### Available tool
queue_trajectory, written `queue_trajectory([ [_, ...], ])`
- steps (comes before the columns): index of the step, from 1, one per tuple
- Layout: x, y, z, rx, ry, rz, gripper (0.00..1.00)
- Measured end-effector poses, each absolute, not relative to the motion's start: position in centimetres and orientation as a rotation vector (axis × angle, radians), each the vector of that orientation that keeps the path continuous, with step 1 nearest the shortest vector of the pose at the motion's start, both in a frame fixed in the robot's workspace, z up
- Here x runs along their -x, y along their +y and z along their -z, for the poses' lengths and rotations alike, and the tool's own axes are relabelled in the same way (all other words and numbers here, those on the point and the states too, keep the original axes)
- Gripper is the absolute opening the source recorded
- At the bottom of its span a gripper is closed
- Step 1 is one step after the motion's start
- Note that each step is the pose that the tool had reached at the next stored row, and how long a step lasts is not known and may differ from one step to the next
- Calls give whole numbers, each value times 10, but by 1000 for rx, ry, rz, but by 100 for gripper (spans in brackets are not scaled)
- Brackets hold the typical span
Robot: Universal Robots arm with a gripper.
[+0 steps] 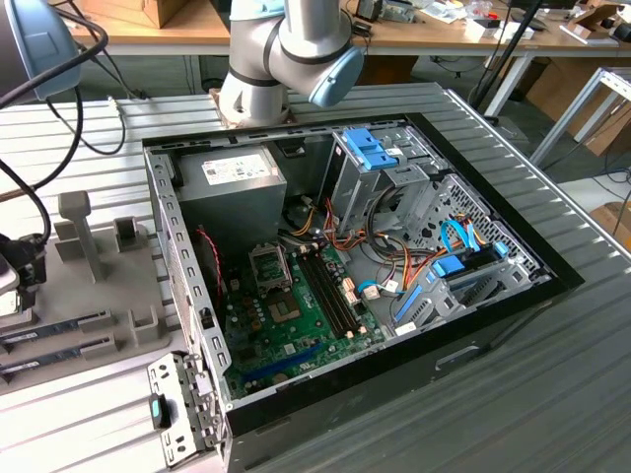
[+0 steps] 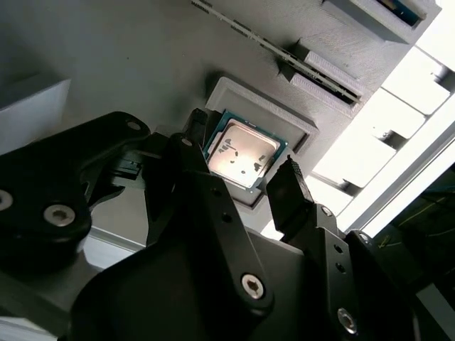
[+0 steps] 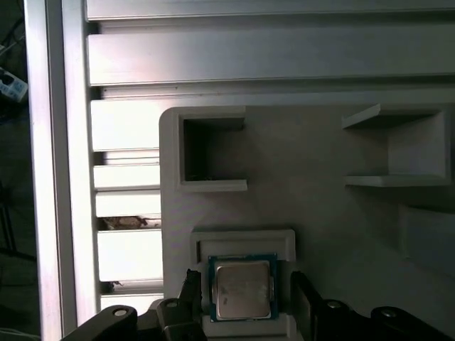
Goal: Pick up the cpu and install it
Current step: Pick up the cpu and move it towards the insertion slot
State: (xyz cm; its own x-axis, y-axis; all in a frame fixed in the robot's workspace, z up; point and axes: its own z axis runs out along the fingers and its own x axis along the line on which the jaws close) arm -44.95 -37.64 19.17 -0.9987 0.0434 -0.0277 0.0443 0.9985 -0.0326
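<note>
Sitting flat in a square pocket of the grey holder [image 3: 313, 213], the cpu [image 3: 242, 290] has its shiny top facing up. The holder lies on the ribbed desk [image 1: 552, 394], to the exterior view's left of the open computer [image 1: 345, 266]. The jaws are wide, with one black finger [image 3: 190, 288] on each side of the cpu. The first wrist view shows a little gap on both sides, so I think they touch nothing and hold nothing.

The cpu looks small, thin and light. It is stiff and will not bend, but I think it can break easily, most of all underneath. Its top is smooth and could slip. The best place to hold it is by two opposite edges, with a soft squeeze, keeping it level.

The first wrist view looks straight down and shows how the cpu lines up between the fingers. The second wrist view looks from a slant and shows the bright glare on the top and the raised rim of the pocket. The exterior view shows the arm [image 1: 286, 49] and the green board [image 1: 296, 315] inside the computer, with a dark square socket [image 1: 268, 264], well apart from the holder.
</note>
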Motion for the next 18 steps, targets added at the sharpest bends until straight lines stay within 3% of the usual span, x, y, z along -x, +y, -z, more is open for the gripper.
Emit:
queue_trajectory([
  [11, 450, -376, -188, -68, 3114, 52, 62],
  [13, 450, -376, -188, -68, 3114, 52, 47],
  [18, 450, -376, -188, -68, 3114, 52, 47],
])
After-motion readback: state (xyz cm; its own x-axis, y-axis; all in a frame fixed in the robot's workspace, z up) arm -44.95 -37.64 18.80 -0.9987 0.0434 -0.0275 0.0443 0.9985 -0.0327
